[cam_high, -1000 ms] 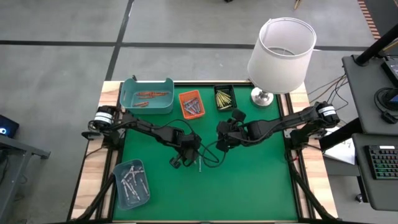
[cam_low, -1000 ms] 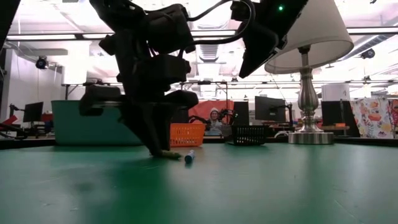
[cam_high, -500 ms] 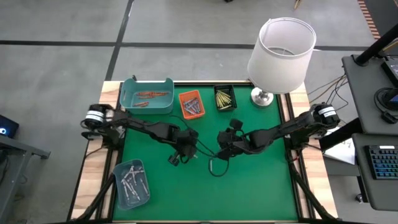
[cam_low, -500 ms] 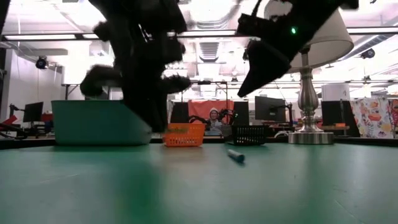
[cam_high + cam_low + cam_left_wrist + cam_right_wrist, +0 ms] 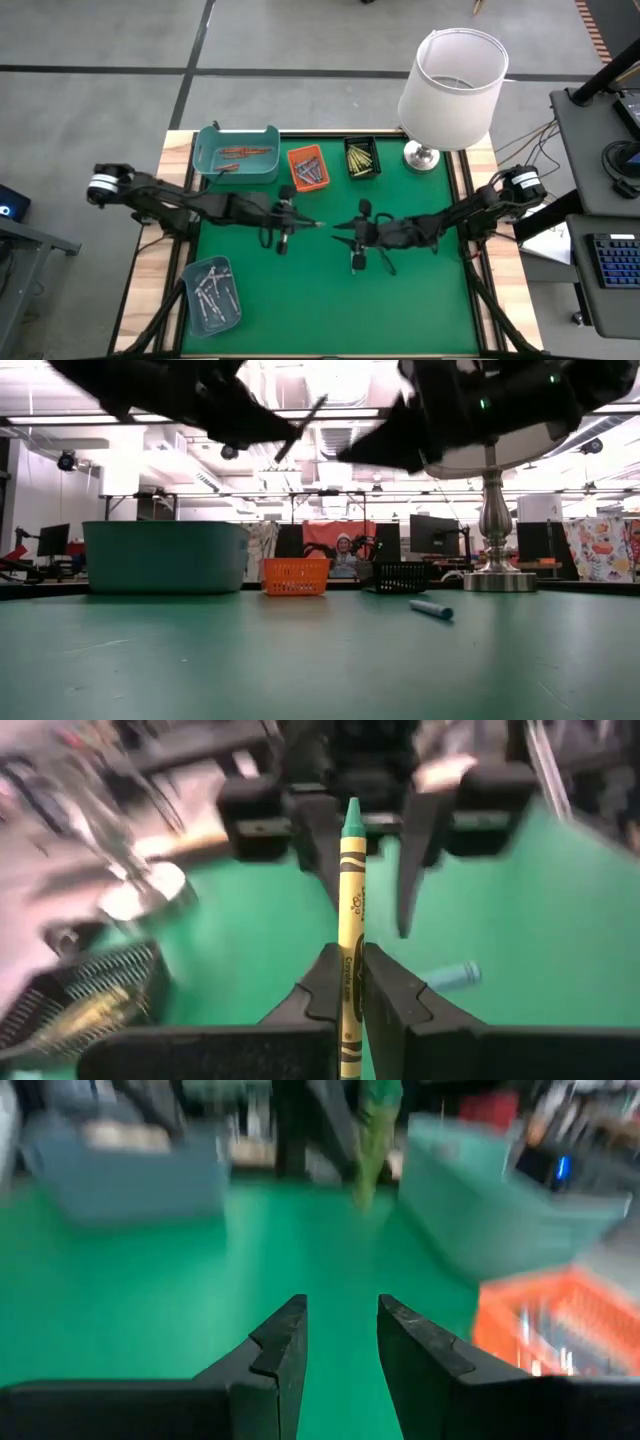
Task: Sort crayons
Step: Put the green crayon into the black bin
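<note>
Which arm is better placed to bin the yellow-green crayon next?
Left. Its tool is shut on the yellow-green crayon, lifted off the table; the right tool is open and empty.

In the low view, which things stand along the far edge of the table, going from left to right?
Teal tray → orange tray → black tray → lamp base. The blue crayon lies nearer, so I leave it out.

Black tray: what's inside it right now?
The black tray holds yellow-green crayons lying in a loose pile. Whether anything sits under them can't be seen, since the pile covers the tray floor.
</note>
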Controlling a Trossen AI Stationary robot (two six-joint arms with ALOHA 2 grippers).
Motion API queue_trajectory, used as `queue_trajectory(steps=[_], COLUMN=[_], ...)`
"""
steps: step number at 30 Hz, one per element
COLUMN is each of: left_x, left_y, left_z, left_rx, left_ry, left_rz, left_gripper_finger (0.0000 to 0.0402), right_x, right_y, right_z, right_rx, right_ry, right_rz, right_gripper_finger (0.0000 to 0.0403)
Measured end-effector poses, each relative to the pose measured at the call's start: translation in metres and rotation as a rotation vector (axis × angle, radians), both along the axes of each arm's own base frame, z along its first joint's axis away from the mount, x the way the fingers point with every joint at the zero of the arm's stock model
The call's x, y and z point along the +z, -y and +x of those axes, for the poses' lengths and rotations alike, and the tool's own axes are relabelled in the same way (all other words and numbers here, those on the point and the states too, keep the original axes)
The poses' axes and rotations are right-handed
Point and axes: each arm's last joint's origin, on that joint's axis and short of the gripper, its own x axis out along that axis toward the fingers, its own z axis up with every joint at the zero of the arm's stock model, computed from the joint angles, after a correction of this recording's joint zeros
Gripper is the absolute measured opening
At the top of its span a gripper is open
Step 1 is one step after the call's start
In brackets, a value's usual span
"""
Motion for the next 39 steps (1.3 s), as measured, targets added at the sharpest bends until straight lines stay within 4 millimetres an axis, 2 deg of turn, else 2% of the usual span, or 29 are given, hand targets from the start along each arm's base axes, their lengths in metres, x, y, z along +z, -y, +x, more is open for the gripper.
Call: queue_trajectory(steps=[6,12,18,26,29,33,39], left_x=[-0.002,-0.006,-0.014,-0.018,-0.017,-0.016,-0.019], left_y=[-0.003,-0.003,-0.002,-0.001,-0.001,-0.002,-0.004], left_z=[-0.017,-0.017,-0.008,0.003,0.004,0.003,0.001], left_rx=[0.061,0.076,0.074,0.067,0.07,0.073,0.135], left_ry=[0.318,0.451,0.467,0.484,0.487,0.49,0.478], left_rz=[-0.059,-0.073,-0.075,-0.082,-0.086,-0.089,-0.073], left_gripper_finger=[0.0,0.0,0.0,0.0,0.0005,0.0027,0.0086], right_x=[0.022,0.044,0.066,0.069,0.069,0.069,0.07], right_y=[0.001,0.003,0.011,0.017,0.017,0.018,0.027], right_z=[0.004,0.019,0.031,0.034,0.034,0.034,0.032], right_rx=[0.012,-0.003,-0.051,-0.061,-0.061,-0.057,-0.143], right_ry=[0.2,0.263,0.334,0.328,0.329,0.327,0.29], right_rz=[-0.075,-0.124,-0.108,-0.1,-0.098,-0.104,-0.124], right_gripper_finger=[0.0116,0.0116,0.0116,0.0114,0.0092,0.0025,0.0017])
